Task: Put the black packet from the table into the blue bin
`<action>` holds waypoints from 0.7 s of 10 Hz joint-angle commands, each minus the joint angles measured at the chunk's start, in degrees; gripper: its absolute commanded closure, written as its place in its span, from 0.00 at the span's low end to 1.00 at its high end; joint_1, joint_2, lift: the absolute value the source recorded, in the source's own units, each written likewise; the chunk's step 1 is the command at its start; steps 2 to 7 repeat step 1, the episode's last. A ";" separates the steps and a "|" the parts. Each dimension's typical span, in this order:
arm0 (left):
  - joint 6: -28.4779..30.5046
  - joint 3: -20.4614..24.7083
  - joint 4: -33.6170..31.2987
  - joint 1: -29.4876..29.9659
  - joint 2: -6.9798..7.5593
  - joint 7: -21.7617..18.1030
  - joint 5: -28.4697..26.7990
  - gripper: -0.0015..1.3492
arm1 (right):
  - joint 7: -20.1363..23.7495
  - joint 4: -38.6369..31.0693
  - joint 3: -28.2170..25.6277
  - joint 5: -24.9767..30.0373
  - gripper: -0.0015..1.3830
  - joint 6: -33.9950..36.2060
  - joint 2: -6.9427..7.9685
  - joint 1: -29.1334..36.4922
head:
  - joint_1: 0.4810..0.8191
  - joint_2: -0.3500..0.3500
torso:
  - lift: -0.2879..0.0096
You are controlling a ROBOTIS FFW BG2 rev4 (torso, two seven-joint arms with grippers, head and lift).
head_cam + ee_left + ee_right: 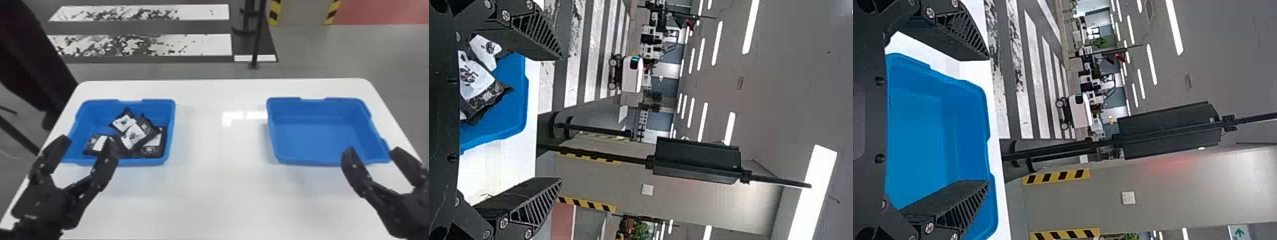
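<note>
On the table (220, 191): left bin (137, 162) holding packets (145, 129), right bin (312, 137) apart.

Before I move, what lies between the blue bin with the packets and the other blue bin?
Just the white tabletop, with patches of reflected light beside the right-hand bin. The head view shows that stretch.

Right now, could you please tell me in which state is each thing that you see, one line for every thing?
Left tool: open, holding nothing.
Right tool: open, holding nothing.
Left blue bin: upright, open at the top, partly filled.
Black packets: heaped loosely in that bin, some overlapping.
Right blue bin: upright, open at the top, empty.
</note>
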 commanded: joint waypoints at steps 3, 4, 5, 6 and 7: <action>-0.19 0.55 0.00 -0.02 -0.47 0.00 -0.27 0.13 | -0.07 0.14 0.00 -0.09 0.10 0.00 0.05 -0.03 | 0.63 0.53 | 0.60; -0.19 0.55 0.00 -0.02 -0.47 0.00 -0.27 0.13 | -0.07 0.14 0.00 -0.09 0.10 0.00 0.05 -0.03 | 0.63 0.53 | 0.60; -0.19 0.55 0.00 -0.02 -0.47 0.00 -0.27 0.13 | -0.07 0.14 0.00 -0.09 0.10 0.00 0.05 -0.03 | 0.63 0.53 | 0.60; -0.19 0.55 0.00 -0.02 -0.47 0.00 -0.27 0.13 | -0.07 0.14 0.00 -0.09 0.10 0.00 0.05 -0.03 | 0.63 0.53 | 0.60; -0.19 0.55 0.00 -0.02 -0.47 0.00 -0.27 0.13 | -0.07 0.14 0.00 -0.09 0.10 0.00 0.05 -0.03 | 0.63 0.53 | 0.60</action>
